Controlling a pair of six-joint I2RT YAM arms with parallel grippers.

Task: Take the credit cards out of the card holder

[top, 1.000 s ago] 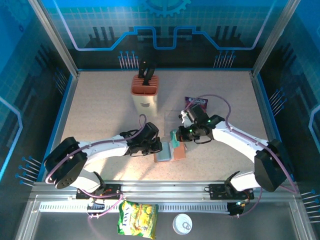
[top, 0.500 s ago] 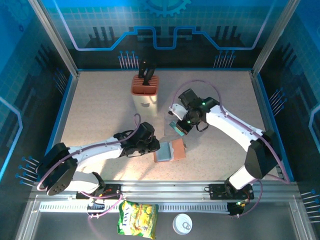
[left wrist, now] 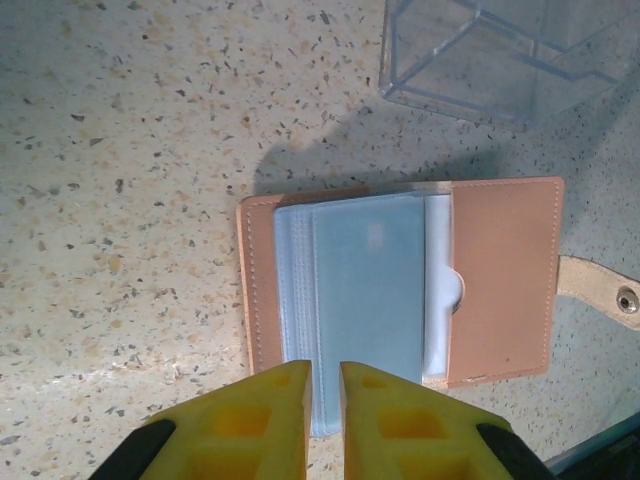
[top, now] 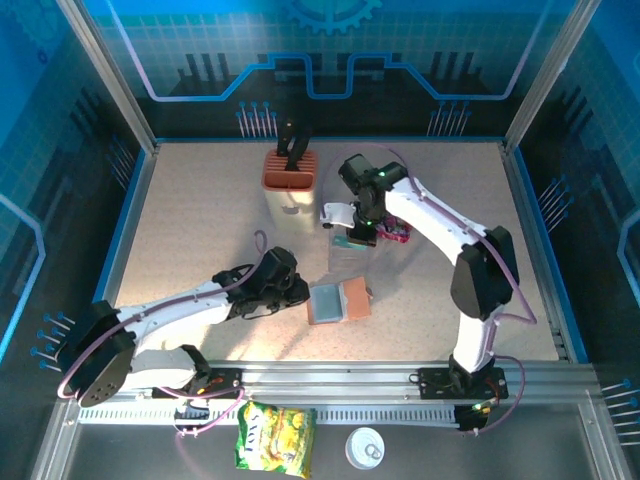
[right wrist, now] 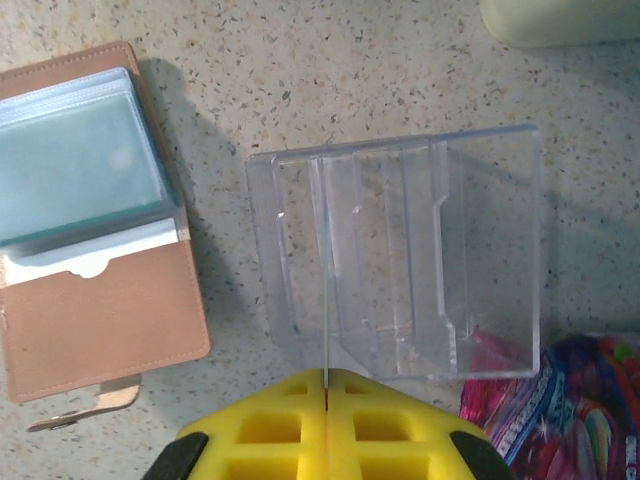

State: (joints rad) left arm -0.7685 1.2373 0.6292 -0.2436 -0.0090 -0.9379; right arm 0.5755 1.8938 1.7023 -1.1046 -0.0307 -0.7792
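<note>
**Item 1: card holder** (top: pixel 340 300). Brown and folding. It is lying open and flat on the speckled table (top: pixel 200 230). Grey-blue pockets are facing up on its left half, and a plain brown flap with a snap tab is forming its right half.

**Item 2: teal card** (right wrist: pixel 75 165). It is sitting inside the card holder and showing through the topmost pocket.

**Item 3: credit card** (top: pixel 346 240). Teal. It is hanging in the air beyond the card holder's far edge, clamped between the closed fingers of the right gripper (right wrist: pixel 326 378).

**Item 4: left gripper** (left wrist: pixel 325 372). It is hovering at the card holder's left edge, with its jaws standing almost together and leaving a narrow slit. The edge of the pocket stack is running into that slit. Whether it is being pinched cannot be told.

**Item 5: clear plastic tray** (right wrist: pixel 480 240). It is standing just beyond the card holder, apart from it and beneath the held credit card.

**Item 6: purple snack packet** (right wrist: pixel 560 410). It is lying farther from the card holder than the tray, to the right.

**Item 7: knife block** (top: pixel 290 190). Orange-topped and beige. It is standing well beyond the card holder, to the left, with dark handles sticking up.
</note>
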